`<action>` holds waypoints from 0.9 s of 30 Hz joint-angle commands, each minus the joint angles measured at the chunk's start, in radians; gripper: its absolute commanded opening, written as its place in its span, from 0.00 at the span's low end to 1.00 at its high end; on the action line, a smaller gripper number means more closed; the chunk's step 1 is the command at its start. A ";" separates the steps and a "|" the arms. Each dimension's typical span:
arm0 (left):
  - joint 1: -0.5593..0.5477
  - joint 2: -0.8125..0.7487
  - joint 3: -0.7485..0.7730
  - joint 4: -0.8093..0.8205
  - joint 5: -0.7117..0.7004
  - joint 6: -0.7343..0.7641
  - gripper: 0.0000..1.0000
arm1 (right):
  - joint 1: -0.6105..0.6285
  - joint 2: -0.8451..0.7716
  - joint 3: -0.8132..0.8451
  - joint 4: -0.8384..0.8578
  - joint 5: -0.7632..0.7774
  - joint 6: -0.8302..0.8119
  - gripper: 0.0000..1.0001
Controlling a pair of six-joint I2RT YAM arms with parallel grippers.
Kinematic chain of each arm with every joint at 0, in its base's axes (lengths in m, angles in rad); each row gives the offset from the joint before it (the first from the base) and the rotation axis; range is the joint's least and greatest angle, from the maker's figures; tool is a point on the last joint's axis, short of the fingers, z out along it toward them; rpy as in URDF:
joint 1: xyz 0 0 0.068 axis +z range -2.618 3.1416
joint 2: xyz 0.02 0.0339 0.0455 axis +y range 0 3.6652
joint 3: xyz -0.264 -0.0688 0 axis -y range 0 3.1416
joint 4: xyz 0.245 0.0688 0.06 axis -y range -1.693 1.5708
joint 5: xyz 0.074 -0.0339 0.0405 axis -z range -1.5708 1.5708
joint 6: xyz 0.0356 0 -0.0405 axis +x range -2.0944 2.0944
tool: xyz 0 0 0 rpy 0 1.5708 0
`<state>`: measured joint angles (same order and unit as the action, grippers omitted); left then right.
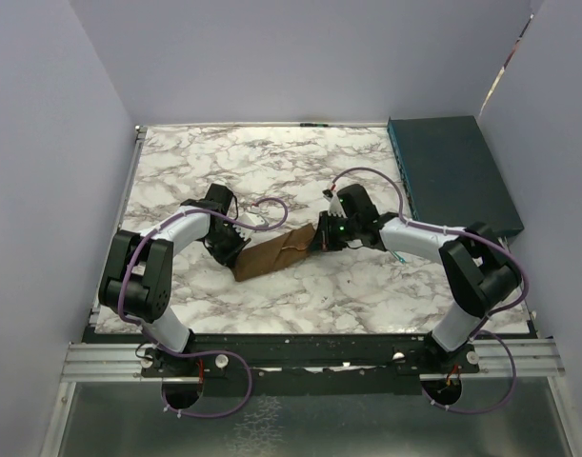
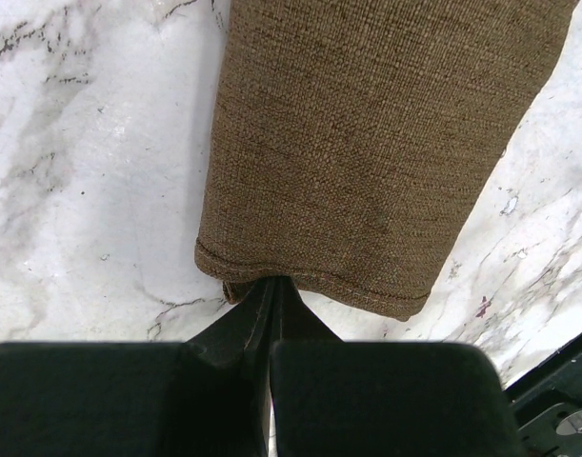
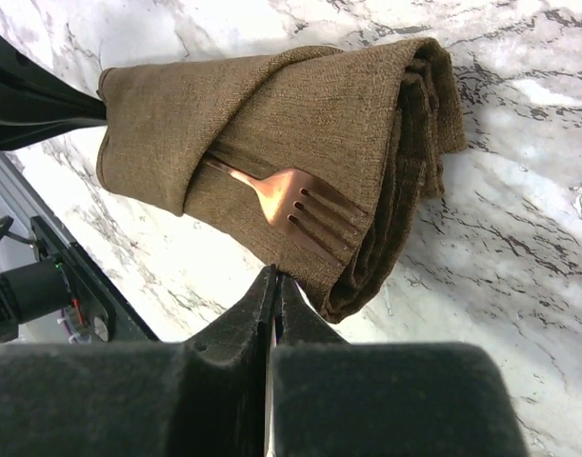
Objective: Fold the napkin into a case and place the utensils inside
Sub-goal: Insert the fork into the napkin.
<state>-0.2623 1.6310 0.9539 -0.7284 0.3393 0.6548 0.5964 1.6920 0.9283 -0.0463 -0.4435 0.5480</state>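
Note:
The brown napkin (image 1: 271, 252) lies on the marble table (image 1: 224, 162) as a narrow folded case between my two grippers. In the right wrist view the case (image 3: 300, 124) has a diagonal flap, and the copper fork (image 3: 291, 195) sticks out from under it, tines toward me. Its handle is hidden in the cloth. My right gripper (image 3: 276, 274) is shut, with its tips touching the cloth edge just below the tines. My left gripper (image 2: 274, 281) is shut too, and its tips touch the hem at the case's (image 2: 367, 143) other end. The hem is pinched between my left gripper's fingers.
A dark teal flat box (image 1: 452, 171) lies at the table's back right corner. Pale walls close in the table at the left, the back and the right. Both arms' cables loop above the table near the case.

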 commanded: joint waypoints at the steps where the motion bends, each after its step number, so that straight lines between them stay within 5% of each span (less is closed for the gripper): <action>1: -0.003 0.004 0.005 -0.029 -0.024 0.023 0.00 | 0.004 0.029 0.034 -0.023 -0.044 -0.040 0.08; 7: -0.003 0.004 0.000 -0.028 -0.023 0.025 0.00 | 0.004 0.010 0.032 -0.074 -0.015 -0.048 0.32; 27: -0.004 -0.001 -0.005 -0.029 -0.023 0.030 0.00 | 0.000 -0.001 0.022 -0.135 0.077 -0.055 0.33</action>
<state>-0.2623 1.6310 0.9539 -0.7311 0.3386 0.6670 0.5964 1.6939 0.9451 -0.1596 -0.4007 0.5060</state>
